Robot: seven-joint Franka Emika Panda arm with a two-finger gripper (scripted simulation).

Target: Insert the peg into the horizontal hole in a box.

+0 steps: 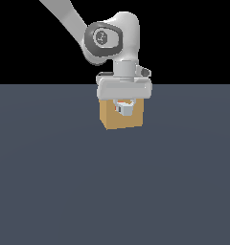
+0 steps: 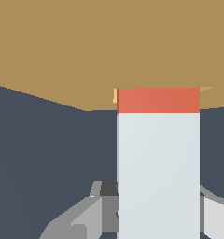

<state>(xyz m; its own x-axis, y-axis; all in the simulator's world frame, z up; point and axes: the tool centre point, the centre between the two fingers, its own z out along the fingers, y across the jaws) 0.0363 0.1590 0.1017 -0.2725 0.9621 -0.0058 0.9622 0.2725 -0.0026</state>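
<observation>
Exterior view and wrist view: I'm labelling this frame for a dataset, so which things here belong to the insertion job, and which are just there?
Belongs to the job:
- peg, white part and orange-red end, held in the tool
- box, tan
- hole: peg's orange-red end sits at a lighter opening in the box face

Just there:
- dark grey floor; nothing else lies about

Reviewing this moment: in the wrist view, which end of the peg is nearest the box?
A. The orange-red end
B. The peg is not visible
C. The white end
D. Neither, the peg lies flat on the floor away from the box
A. In the wrist view the peg runs from its white portion near the gripper up to an orange-red end at the tan box.
</observation>
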